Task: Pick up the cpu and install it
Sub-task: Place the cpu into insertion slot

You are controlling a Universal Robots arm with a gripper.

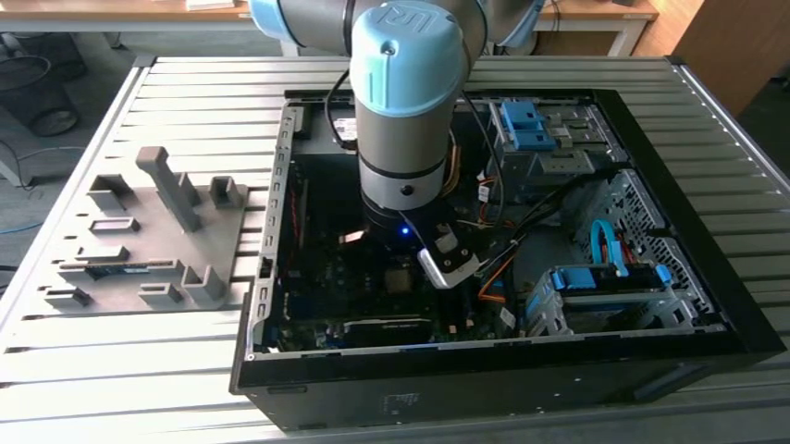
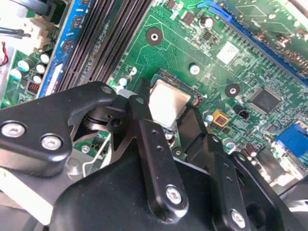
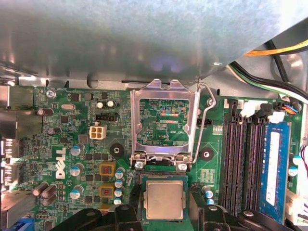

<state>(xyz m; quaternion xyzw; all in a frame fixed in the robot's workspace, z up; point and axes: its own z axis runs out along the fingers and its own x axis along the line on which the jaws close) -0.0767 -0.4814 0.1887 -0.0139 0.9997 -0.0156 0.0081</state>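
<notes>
The cpu (image 3: 163, 199), a small square chip with a silvery face, lies flat in the socket on the green motherboard (image 3: 72, 144). In the second wrist view the cpu (image 2: 166, 102) shows between the black fingers (image 2: 144, 125). My gripper (image 3: 164, 214) straddles the chip, one finger on each side, with each finger closed against the chip's edge, so it grips the chip. The socket's metal load plate (image 3: 163, 94) is swung up and its lever (image 3: 204, 120) is raised. In the exterior view the arm (image 1: 401, 139) reaches straight down into the computer case (image 1: 494, 370).
Black memory slots (image 3: 238, 159) and a blue memory stick (image 3: 274, 168) run beside the socket. Cables (image 1: 543, 199) and blue drive bays (image 1: 605, 287) fill the case on the exterior view's right. A grey parts fixture (image 1: 148, 240) lies on the slatted table on the exterior view's left.
</notes>
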